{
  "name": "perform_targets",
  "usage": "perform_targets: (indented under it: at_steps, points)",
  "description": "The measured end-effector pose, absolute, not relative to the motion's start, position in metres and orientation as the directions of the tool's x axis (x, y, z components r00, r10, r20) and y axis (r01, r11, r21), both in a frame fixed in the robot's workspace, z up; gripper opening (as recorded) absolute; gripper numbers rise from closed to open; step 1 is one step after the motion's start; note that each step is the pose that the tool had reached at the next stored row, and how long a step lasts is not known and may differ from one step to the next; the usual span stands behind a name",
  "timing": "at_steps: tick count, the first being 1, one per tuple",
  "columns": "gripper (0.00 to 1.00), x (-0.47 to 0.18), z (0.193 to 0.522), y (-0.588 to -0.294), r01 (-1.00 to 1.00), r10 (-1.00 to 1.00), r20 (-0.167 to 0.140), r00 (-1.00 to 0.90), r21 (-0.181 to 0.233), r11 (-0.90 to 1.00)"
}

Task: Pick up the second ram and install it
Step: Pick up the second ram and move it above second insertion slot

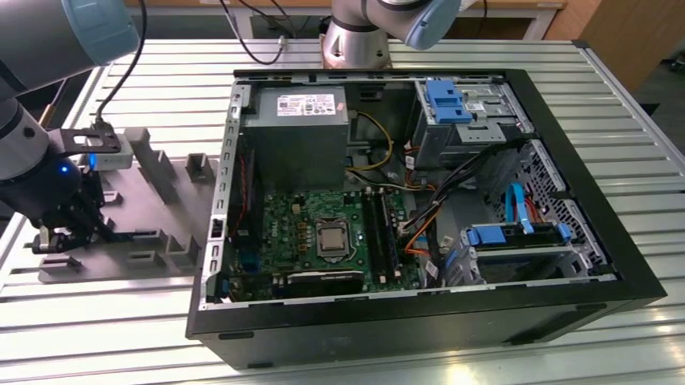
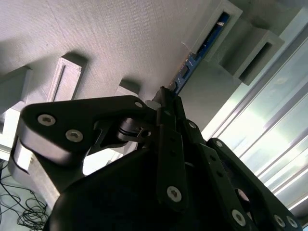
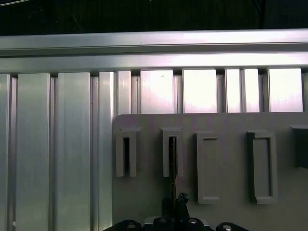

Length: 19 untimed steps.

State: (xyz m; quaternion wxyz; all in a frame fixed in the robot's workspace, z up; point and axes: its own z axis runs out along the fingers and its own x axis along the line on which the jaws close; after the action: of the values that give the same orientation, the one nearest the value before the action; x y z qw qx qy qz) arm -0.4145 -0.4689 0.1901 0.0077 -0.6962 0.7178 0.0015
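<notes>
The second ram [image 2: 191, 63], a thin dark-blue stick, stands on edge in the slots of a grey holder block [image 2: 120, 38]. In the first wrist view the ram [image 3: 172, 161] appears as a thin dark edge running into one slot of the holder [image 3: 144, 202]. My gripper [image 2: 167, 94] has its black fingers closed together on the stick's near end, and its tips [image 3: 175, 204] sit right at the stick. In the exterior view the gripper [image 1: 66, 234] is low over the holder [image 1: 160, 216], at the exterior view's left of the open computer case.
The open black computer case [image 1: 428, 321] lies on the slatted aluminium table [image 1: 107, 337]. Inside are the grey power supply [image 1: 294, 128], the green motherboard [image 1: 310, 216] with its long memory slots [image 1: 383, 233], and bright blue drive brackets [image 1: 444, 100]. Orange and black cables run near the slots.
</notes>
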Motion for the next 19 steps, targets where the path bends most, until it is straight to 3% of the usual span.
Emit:
perform_targets:
  at_steps: [19]
  points:
    - [0.14, -0.415, 0.209, -0.469, -0.999, -0.999, -0.013, -0.03, -0.009, 0.031]
